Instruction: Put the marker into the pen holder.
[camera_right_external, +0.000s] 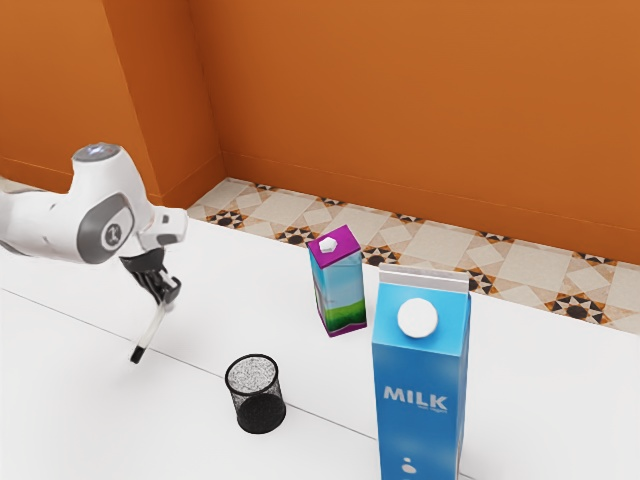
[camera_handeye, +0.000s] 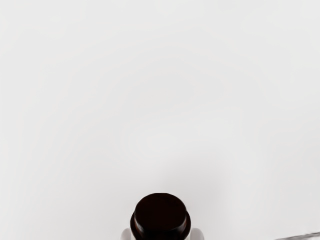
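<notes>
Jaws: closed on the marker, one finger to each side of its pale upper barrel, at (camera_right_external: 169, 293).
Marker: tilted in the grip, black end downward (camera_right_external: 150, 330), outside the pen holder; whether it touches the surface (camera_right_external: 70, 400) I cannot tell.
Pen holder: black mesh, upright, mouth up (camera_right_external: 258, 395), near the marker, toward the exterior view's right.
Small carton: purple top, blue and green sides (camera_right_external: 342, 285), upright beyond the pen holder, apart from it.
Milk carton: tall, blue (camera_right_external: 420, 375), on the pen holder's other side from the jaws.
Backdrop: orange wall (camera_right_external: 400, 120), patterned tile floor (camera_right_external: 275, 215).
Exterior view: gives the marker's slant, the pen holder and both cartons.
Wrist view: gives the marker's round dark end close up, pale rounded shapes flanking it.
</notes>
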